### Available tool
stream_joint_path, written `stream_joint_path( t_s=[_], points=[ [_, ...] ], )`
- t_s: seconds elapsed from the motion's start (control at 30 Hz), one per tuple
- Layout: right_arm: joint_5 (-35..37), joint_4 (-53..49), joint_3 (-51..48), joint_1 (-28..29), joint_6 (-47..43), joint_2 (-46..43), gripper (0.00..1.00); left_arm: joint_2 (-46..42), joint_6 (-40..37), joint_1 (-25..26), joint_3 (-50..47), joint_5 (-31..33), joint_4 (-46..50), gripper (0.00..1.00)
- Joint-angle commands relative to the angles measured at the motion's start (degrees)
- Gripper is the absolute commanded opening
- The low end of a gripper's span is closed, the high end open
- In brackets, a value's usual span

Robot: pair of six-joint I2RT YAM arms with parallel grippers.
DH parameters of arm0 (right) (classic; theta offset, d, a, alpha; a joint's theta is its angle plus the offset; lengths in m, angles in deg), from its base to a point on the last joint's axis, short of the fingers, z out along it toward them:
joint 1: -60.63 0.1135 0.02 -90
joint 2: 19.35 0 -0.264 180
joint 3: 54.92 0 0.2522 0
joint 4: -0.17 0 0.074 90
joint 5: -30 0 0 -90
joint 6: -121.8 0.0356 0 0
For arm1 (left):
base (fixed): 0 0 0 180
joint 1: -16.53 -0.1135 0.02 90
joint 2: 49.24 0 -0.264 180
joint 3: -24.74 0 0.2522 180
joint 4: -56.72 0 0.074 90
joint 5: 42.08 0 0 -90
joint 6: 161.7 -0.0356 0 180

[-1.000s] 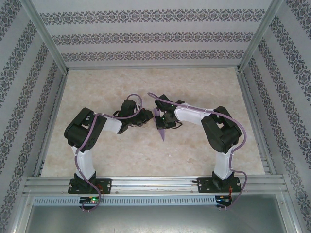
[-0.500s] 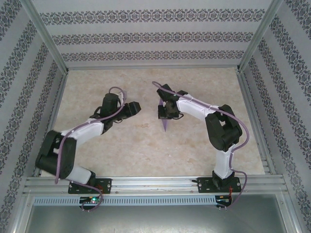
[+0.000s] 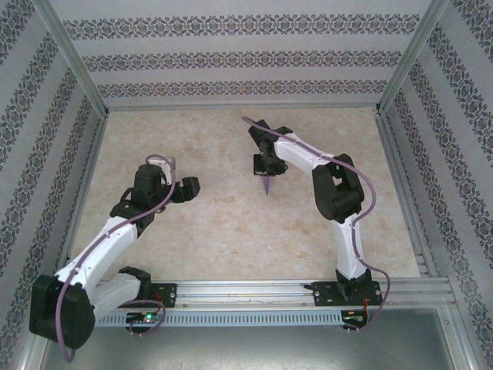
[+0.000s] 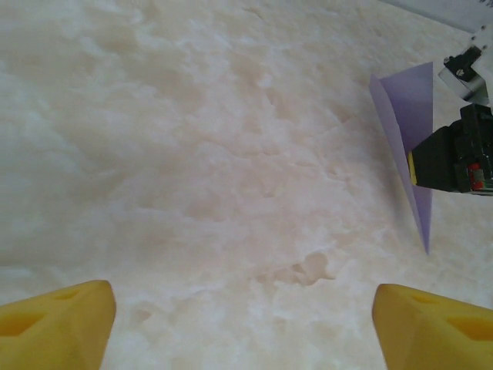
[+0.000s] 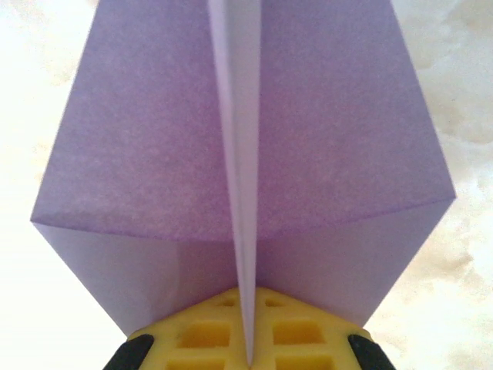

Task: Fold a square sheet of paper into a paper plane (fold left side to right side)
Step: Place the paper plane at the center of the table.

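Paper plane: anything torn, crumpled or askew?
Nothing stands out. The paper plane is pinched along its centre fold in the right gripper. Both wings spread evenly, with clean creases and no tears visible. The left gripper is open, apart from it.

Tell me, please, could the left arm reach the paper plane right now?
Probably yes: only bare table lies between the open left gripper and the paper plane, though the right gripper holds it.

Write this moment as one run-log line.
right hand: shut on paper plane | left hand: open, empty | paper plane: folded, creased dart
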Motion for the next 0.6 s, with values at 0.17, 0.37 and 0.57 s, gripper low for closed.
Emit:
stream_joint_path(
  t_s=[0.17,0.37,0.57],
  points=[
    [-0.16,-2.55,2.14,-0.39,-1.03,2.54,0.05,-2.03,-4.08,-1.21,-0.34,4.75,3.27,0.9],
    [-0.27,-1.71,1.34,-0.47,-0.96,3.06,0.11,-1.12,-3.79,-1.35,-0.24,4.12,2.84,0.9],
    [-0.64,-0.71,0.5,-0.52,-0.97,3.27,0.17,-0.88,-3.78,-1.31,-0.14,4.08,2.83,0.9]
  ],
)
